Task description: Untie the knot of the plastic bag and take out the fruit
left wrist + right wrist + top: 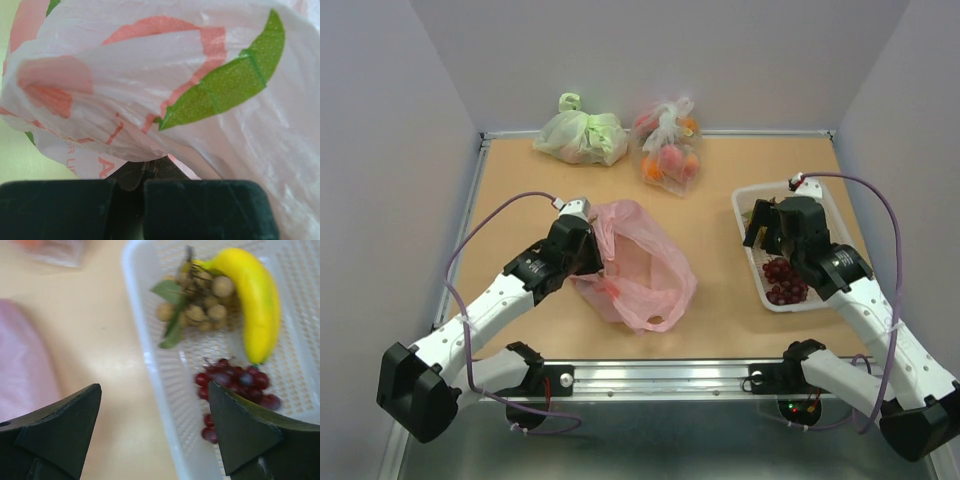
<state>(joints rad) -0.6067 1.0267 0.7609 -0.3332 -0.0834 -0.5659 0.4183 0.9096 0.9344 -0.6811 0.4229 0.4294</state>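
Plastic bag (642, 268) apparently within clenched left tool (143, 172); right tool (155, 387) released.

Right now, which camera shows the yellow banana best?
The right wrist view: the banana lies whole and close in the white tray. From above, the right gripper hides nearly all of it. The left wrist sees only pink bag.

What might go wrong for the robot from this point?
The left claw pinches the thin plastic bag; a hard pull might tear it. The open right claw hangs over the white basket rim and might knock it, jostling the banana and dark grapes.
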